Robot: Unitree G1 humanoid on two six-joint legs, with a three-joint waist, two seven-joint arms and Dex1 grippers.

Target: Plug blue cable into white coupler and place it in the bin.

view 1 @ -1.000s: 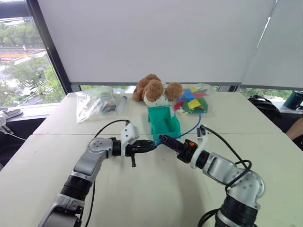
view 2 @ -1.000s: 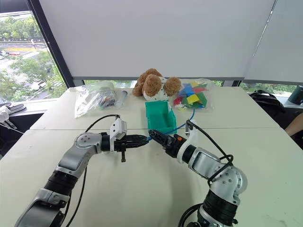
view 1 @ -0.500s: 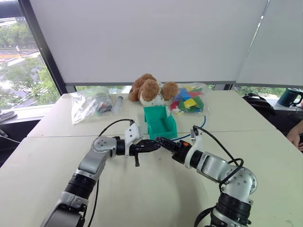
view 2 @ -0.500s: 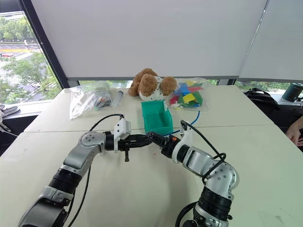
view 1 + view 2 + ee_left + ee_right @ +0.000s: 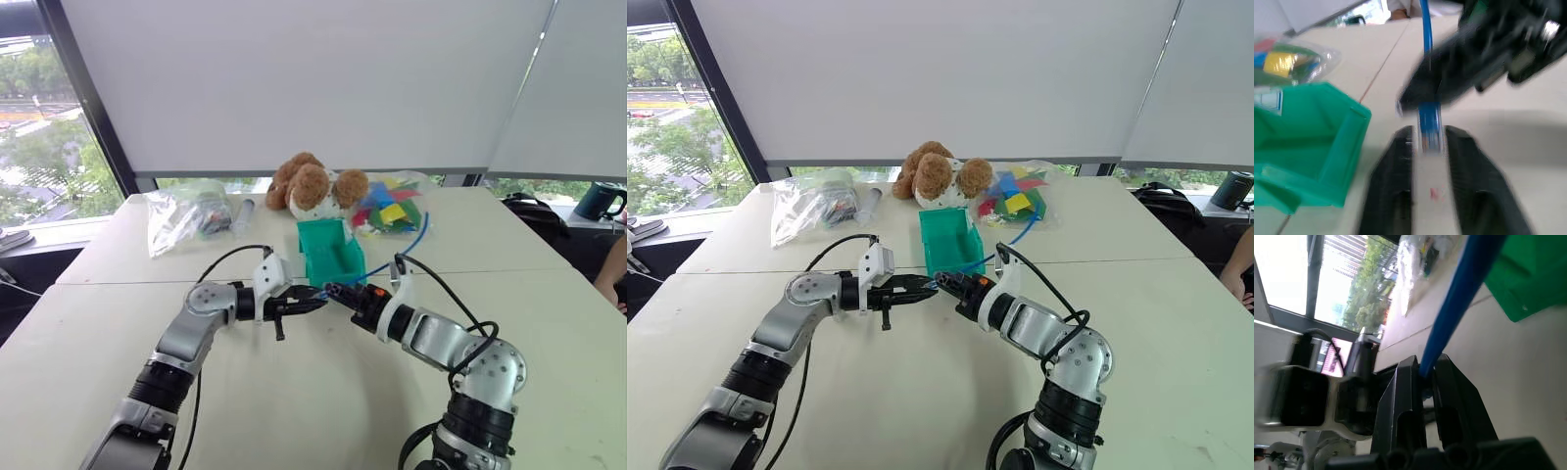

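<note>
Item: blue cable (image 5: 1462, 298). Clamped near its tip between the closed fingers of the right hand (image 5: 942, 283), above the table (image 5: 323, 392) and just in front of the bin (image 5: 331, 257). Its loose length trails back toward the bagged coloured pieces (image 5: 390, 208).

Item: left hand (image 5: 1425, 142). Fingers apart, standing either side of the cable's tip and meeting the right hand tip to tip.

Item: white coupler. Too small to make out between the two hands; whether it sits on the plug I cannot tell.

Item: bin. Teal, standing just before the teddy bear (image 5: 312, 184), with no cable in it.

Status: the plugging step looks to be at or near its close, unconfirmed. Placing in the bin remains undone.
</note>
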